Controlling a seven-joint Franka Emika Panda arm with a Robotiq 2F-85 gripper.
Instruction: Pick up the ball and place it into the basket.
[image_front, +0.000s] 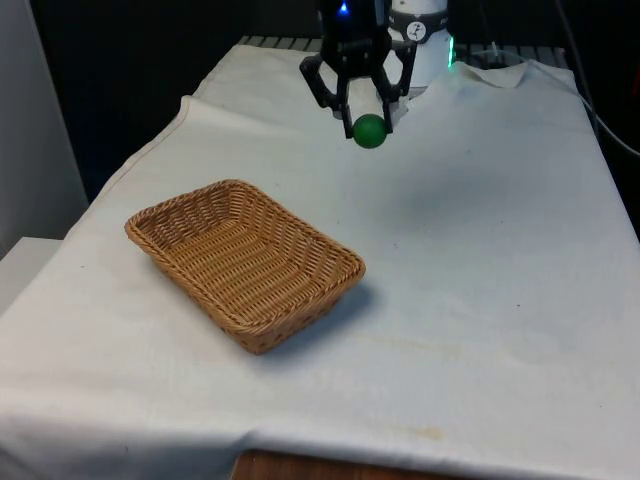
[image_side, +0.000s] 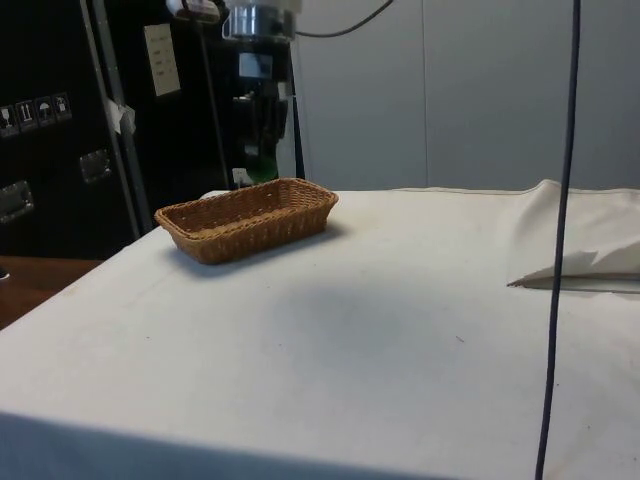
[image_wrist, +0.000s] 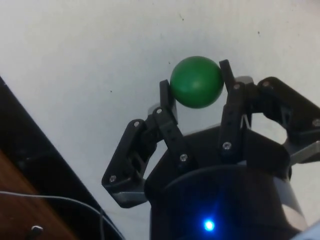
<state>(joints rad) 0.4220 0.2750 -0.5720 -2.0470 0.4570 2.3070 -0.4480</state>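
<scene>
Gripper (image_front: 366, 120) jaws clamped on the green ball (image_front: 370, 131), held in the air well above the desk (image_front: 480, 280), at the far end and still short of the wicker basket (image_front: 245, 262). My read: carry phase. Bring it nearer and toward the front view's left until it sits over the basket's middle, drop low inside the rim, then release so it doesn't bounce out. Basket looks empty.

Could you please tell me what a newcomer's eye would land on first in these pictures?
Probably the green ball, pinched in the black hand above the white cloth near the table's far end. Next comes the empty wicker basket, nearer the camera and towards the front view's left.
</scene>
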